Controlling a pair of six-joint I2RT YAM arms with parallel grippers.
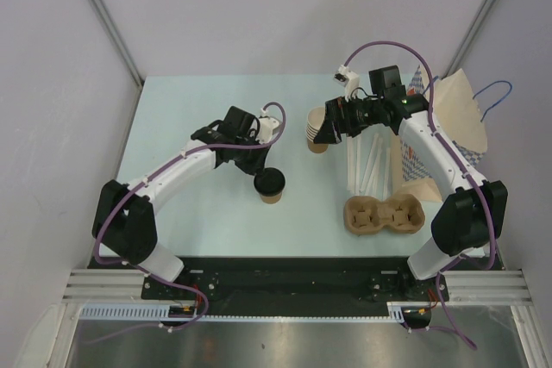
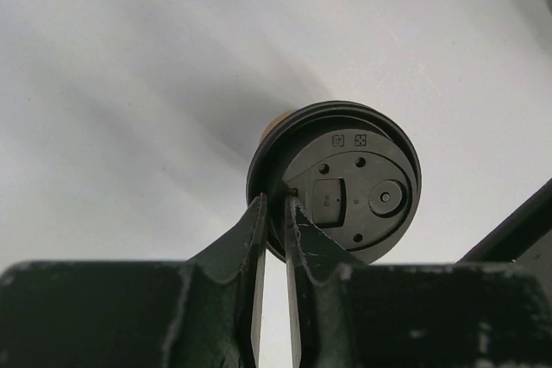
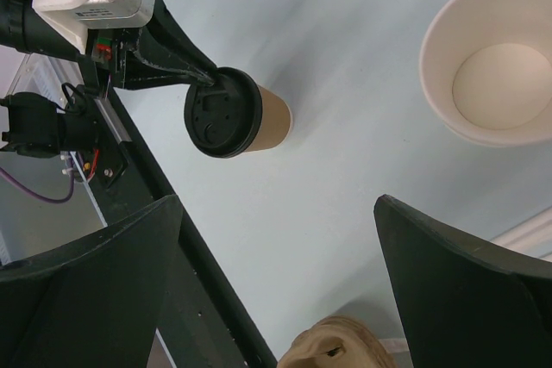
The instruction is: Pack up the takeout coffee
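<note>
Nearest us on the table lies the pulp cup carrier, its wells bare. Just beyond it and to the left, the takeout coffee is upright near the table's middle, lid on. The left gripper meets it from behind, jaws closed to a narrow slit with the lid's rim seemingly nipped between their tips. We judge that a poor hold: the paper wall is light and dents under a squeeze, and the slick plastic lid may pop off if the cup hangs by it. A gentle grasp around the tan body below the lid would serve better. Farther back, the right gripper hovers by the stack of lidless cups, jaws spread wide around nothing
</note>
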